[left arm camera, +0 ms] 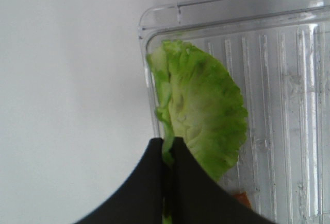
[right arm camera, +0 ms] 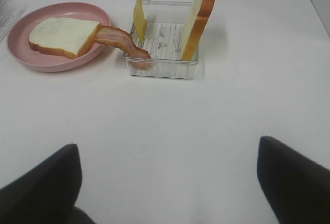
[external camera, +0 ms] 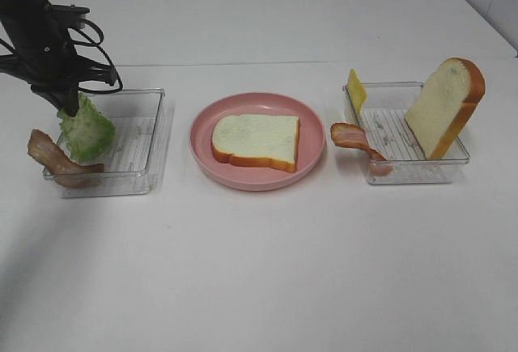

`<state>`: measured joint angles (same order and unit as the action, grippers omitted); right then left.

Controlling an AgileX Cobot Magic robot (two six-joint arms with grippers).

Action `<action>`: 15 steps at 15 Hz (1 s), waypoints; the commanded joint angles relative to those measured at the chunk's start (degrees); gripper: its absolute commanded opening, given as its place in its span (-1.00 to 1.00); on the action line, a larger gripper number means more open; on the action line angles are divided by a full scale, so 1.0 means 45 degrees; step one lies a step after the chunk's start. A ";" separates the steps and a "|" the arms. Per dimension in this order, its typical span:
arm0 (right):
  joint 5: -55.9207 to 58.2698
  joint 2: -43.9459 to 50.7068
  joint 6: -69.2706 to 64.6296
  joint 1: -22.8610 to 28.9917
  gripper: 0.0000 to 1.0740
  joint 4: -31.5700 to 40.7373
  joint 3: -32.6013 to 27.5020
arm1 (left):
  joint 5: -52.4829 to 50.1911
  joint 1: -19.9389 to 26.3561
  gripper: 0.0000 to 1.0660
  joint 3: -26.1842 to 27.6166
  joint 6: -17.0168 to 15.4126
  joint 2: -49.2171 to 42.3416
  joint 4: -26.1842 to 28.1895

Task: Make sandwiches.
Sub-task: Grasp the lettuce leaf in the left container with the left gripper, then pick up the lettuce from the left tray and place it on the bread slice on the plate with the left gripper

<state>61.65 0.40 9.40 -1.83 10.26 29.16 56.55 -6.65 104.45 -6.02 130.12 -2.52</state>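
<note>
One left gripper (left arm camera: 166, 149), jaws tight on lettuce leaf (left arm camera: 206, 105), over clear tray (left arm camera: 149, 23).

White table (external camera: 259, 287); pink plate (external camera: 201, 137) at centre; left tray (external camera: 137, 146), right tray (external camera: 387, 135) flanking, apart.

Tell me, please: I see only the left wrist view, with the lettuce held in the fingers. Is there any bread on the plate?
Observer: Yes. One bread slice lies flat on the pink plate, with nothing on top, so your lettuce could go there.
Operator: Where is the other slice?
Observer: The second bread slice leans upright in the right tray; the cheese slice stands at that tray's left wall.
Operator: Is the right arm busy?
Observer: No. The right fingers are wide apart and hold nothing, over bare table on the near side of that tray.
</note>
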 commanded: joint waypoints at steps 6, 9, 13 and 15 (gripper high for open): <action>-0.0089 0.0153 0.0089 -0.0038 0.63 0.0025 -0.0038 | -0.0675 0.0000 -1.00 0.0038 -0.0102 -0.1388 0.0802; -0.0089 0.0153 0.0089 -0.0038 0.63 0.0025 -0.0038 | -0.1604 0.0000 -1.00 0.0038 0.0204 -0.2483 0.2699; -0.0089 0.0153 0.0089 -0.0038 0.63 0.0025 -0.0038 | -0.2063 -0.0013 -1.00 0.0038 0.1464 -0.2636 0.6634; -0.0089 0.0153 0.0089 -0.0038 0.63 0.0025 -0.0038 | -0.2406 -0.0420 -1.00 0.0013 0.3132 -0.2496 0.9931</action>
<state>61.65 0.40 9.40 -1.83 10.26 29.16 46.70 -8.08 104.45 6.99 118.66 39.53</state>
